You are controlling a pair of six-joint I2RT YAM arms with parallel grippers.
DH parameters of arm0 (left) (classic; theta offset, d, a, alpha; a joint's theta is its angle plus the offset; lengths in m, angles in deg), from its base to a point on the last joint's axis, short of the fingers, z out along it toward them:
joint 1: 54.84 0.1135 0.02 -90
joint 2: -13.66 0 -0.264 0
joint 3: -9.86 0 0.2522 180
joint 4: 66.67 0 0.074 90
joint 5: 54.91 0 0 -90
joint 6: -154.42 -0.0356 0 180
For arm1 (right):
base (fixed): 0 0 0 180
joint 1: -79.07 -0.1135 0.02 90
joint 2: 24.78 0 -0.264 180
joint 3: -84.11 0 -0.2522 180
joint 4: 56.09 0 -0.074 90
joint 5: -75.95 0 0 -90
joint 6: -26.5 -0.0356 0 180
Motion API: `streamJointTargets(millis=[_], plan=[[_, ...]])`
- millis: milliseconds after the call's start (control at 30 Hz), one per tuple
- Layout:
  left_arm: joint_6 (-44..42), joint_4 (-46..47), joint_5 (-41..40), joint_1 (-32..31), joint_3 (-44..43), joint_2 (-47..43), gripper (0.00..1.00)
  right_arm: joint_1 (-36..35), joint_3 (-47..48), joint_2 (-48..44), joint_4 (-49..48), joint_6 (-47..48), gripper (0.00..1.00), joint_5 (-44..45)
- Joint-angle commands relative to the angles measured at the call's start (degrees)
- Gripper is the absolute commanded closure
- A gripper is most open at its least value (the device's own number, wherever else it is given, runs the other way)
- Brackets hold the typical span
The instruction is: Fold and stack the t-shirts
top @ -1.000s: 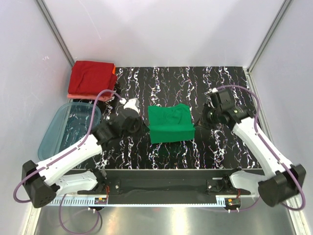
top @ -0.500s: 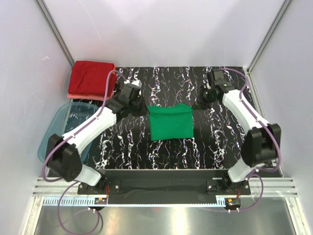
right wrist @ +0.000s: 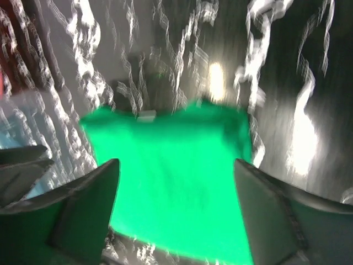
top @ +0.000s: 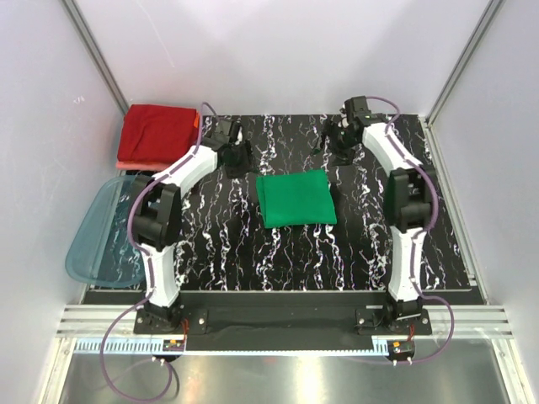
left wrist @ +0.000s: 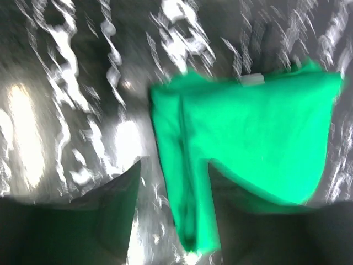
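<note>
A bright green t-shirt (top: pixel 295 198) lies folded into a flat rectangle in the middle of the black marbled table. At the back left corner sits a dark red folded t-shirt (top: pixel 158 133) on a salmon-pink one (top: pixel 126 162). My left gripper (top: pixel 237 162) hovers just beyond the green shirt's back left corner, jaws apart. In the left wrist view the green shirt (left wrist: pixel 253 138) shows below and ahead of that gripper (left wrist: pixel 175 215). My right gripper (top: pixel 333 145) hangs beyond the back right corner. Its wrist view shows the wide-open gripper (right wrist: pixel 176 215) framing the green shirt (right wrist: pixel 176 182), with nothing held.
A translucent blue plastic tub (top: pixel 105 231) stands at the table's left edge, in front of the red stack. Grey walls close in the back and both sides. Both arms stretch far out from their bases toward the back of the table.
Both grippers were shut at the green shirt's sides. They travelled toward the far edge, let go and opened. The shirt now lies flatter and squarer.
</note>
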State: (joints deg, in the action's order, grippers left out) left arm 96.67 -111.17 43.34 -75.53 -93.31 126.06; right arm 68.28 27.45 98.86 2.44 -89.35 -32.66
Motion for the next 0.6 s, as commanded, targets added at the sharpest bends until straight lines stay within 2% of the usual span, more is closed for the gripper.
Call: streamJointTargets(millis=[0,33,67,100,167,233,300,333,433,567], plan=[[-1.9,-2.8,1.1,3.0,-8.9,7.0,0.31,0.9,12.8,8.4,2.0,3.5,0.07,-2.9],[-2.4,-3.2,1.4,3.2,-10.0,7.7,0.22,0.9,18.2,9.3,4.5,4.4,0.06,-2.2],[-3.2,-3.2,0.5,3.3,-9.8,6.7,0.17,0.9,18.9,8.1,7.9,4.7,0.06,-1.4],[-3.1,-2.7,0.5,3.2,-8.7,5.4,0.16,0.9,17.8,6.4,7.7,5.0,0.05,-1.2],[-2.9,0.1,-0.9,2.9,-4.8,1.9,0.16,0.9,8.3,1.8,3.3,4.7,0.05,-0.2],[-2.1,7.4,0.5,2.8,3.8,-4.0,0.15,0.9,-3.2,-5.2,-2.1,3.8,0.05,1.3],[-1.5,12.8,1.9,2.2,11.7,-8.1,0.15,0.9,-9.6,-10.9,-4.2,3.3,0.05,1.6],[-1.4,17.1,3.2,2.1,13.5,-8.8,0.15,0.9,-16.0,-12.7,-6.9,2.0,0.04,1.6],[-1.2,23.1,6.3,1.4,18.2,-9.1,0.15,0.9,-26.9,-19.9,-10.6,0.9,0.04,1.2],[0.3,30.0,9.1,0.6,21.1,-7.3,0.15,0.9,-35.8,-27.4,-13.0,0.8,0.04,0.9]])
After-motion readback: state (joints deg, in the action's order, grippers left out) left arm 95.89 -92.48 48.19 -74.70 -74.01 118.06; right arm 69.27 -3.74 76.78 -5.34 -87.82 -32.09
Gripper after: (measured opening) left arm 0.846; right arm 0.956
